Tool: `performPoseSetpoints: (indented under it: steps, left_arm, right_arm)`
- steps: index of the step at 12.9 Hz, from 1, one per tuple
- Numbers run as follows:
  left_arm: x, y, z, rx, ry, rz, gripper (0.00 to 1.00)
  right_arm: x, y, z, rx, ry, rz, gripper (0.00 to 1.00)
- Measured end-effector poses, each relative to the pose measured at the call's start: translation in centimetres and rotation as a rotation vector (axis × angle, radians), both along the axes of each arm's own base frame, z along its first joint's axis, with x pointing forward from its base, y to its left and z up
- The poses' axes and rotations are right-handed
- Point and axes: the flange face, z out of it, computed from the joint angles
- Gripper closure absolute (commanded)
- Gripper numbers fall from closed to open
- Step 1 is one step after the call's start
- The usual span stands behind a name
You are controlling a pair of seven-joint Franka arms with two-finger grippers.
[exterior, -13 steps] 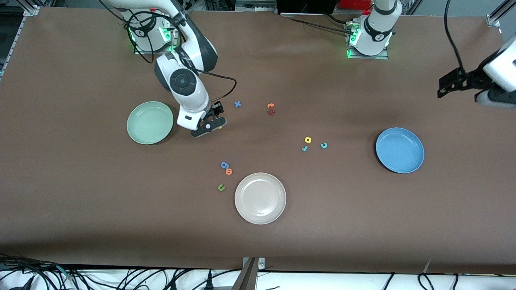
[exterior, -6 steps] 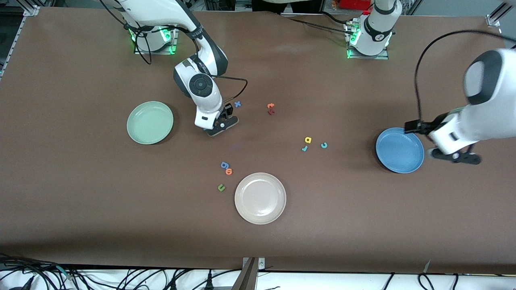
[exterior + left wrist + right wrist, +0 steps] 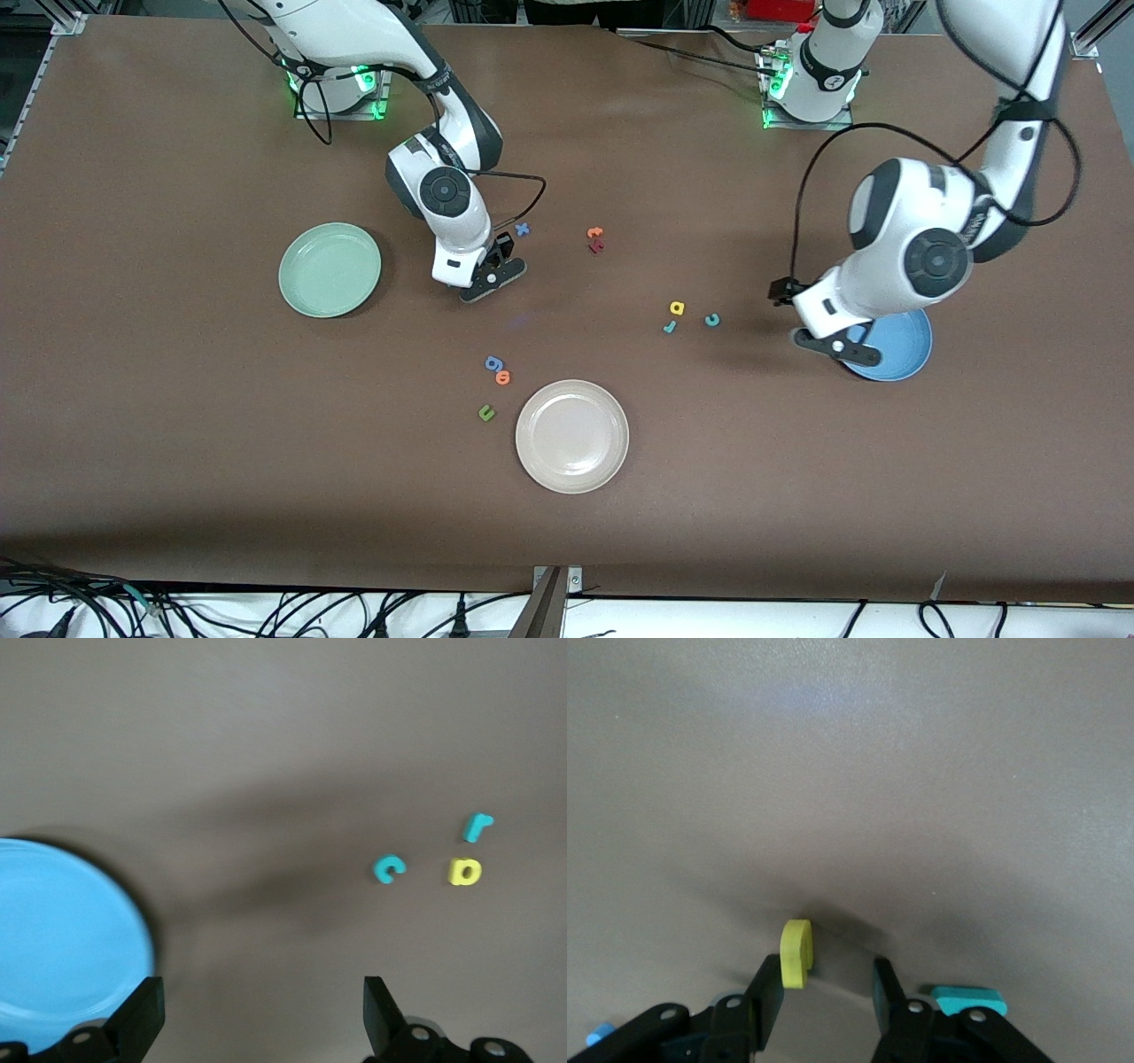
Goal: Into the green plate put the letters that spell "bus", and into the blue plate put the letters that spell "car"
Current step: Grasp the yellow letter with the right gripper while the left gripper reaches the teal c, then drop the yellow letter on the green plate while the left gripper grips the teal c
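item: yellow foam letter point(image 3: 796, 953), one of the "bus" set, probably the u or s though its shape is hard to read edge-on. it stands tilted on the table mat, touching one finger point(image 3: 767, 997) of the right gripper point(image 3: 489, 275); the fingers are apart around it, not clamped. likely very light, soft and squashy, thin; a pinch across its flat faces should hold, but it could tip or skid on the mat.

item: teal letter point(image 3: 969, 1001), just beside the other finger, touching the mat; likely the b. close enough to be nudged as the jaws close.

item: green plate point(image 3: 330, 269), nothing in it, near the right gripper toward the right arm's end of the table.

item: "car" set: teal c point(image 3: 388, 868), yellow a point(image 3: 464, 872), teal r point(image 3: 477, 826), lying near one another on the mat, all apart, none yet in the blue plate point(image 3: 904, 346).

item: left gripper point(image 3: 836, 347), over the edge of the blue plate, fingers spread wide, holding nothing.

item: others, not for sorting: blue x point(image 3: 522, 229), orange t point(image 3: 594, 233) with a dark red letter point(image 3: 596, 246) touching it; blue g point(image 3: 493, 362), orange o point(image 3: 503, 377), green u point(image 3: 485, 412); beige-white plate point(image 3: 572, 435). none of these lies between the gripper and the green plate.
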Motion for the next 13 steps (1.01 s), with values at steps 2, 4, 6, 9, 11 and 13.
performPoseSetpoints:
  steps: [2, 4, 6, 9, 11, 13]
  left_arm:
    - [-0.8, -2.6, -3.0, 0.012, 0.02, 0.0, 0.0]
    - [-1.1, -4.9, -5.1, 0.04, 0.003, 0.094, 0.0]
    - [-1.3, -7.4, -6.0, 0.049, -0.037, 0.154, 0.04]
    - [-0.7, -8.8, -6.1, 0.017, -0.137, 0.155, 0.08]
    - [-0.6, -8.2, -6.7, -0.004, -0.207, 0.121, 0.09]
    - [-1.2, -7.7, -7.8, -0.02, -0.212, 0.167, 0.09]
  right_arm:
    - [0.1, 0.0, 0.1, 0.003, -0.004, -0.001, 0.57]
    - [0.2, 0.2, 0.2, 0.01, -0.014, -0.001, 0.57]
    - [0.7, 0.6, 0.5, 0.03, -0.039, -0.001, 0.57]
    - [0.8, 0.9, 0.2, 0.032, -0.042, 0.003, 0.91]
    - [0.9, 0.8, 0.3, 0.031, -0.043, 0.003, 1.0]
    - [0.9, 0.9, 0.3, 0.031, -0.043, 0.005, 1.0]
